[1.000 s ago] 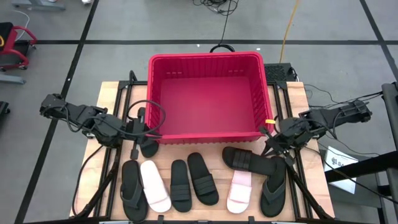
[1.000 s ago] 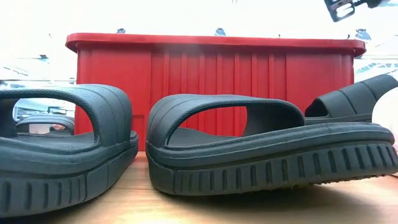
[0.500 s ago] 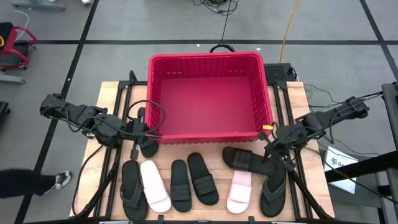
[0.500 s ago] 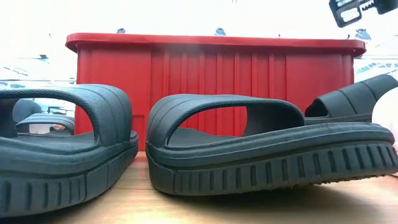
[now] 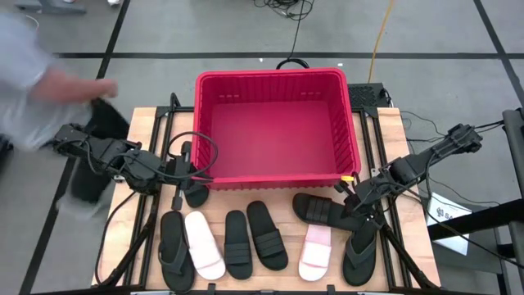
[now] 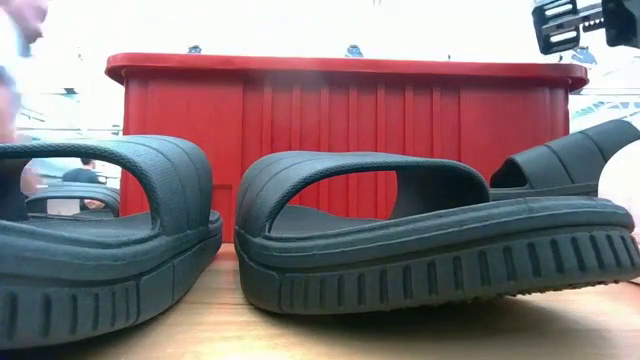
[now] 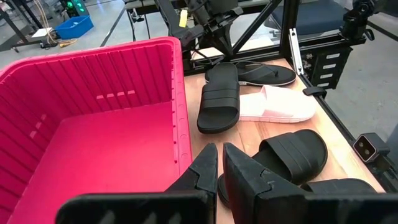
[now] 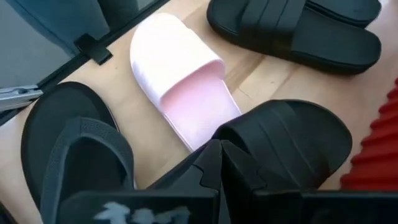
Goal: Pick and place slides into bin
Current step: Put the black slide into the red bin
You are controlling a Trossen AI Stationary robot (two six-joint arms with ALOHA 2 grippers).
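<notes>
The red bin (image 5: 274, 123) stands at the table's far middle with nothing in it. Several slides lie soles down in a row along the near edge: black ones (image 5: 237, 243), a white one (image 5: 205, 244), a pink one (image 5: 315, 252) and a black flip-flop (image 5: 361, 250). My right gripper (image 5: 348, 190) is shut and hovers at the bin's near right corner, above a black slide (image 8: 292, 140). In the low view it (image 6: 570, 20) shows higher than the bin's rim. My left gripper (image 7: 221, 165) is shut and empty at the bin's near left corner, above another black slide (image 5: 195, 194).
A person (image 5: 49, 90) stands close to the table's far left corner, next to my left arm. The bin's tall walls (image 6: 340, 140) rise just behind the row of slides. Bare wood (image 5: 151, 123) shows on either side of the bin.
My right gripper has moved down toward the black slide at the bin's near right corner. A person has come in at the table's far left.
</notes>
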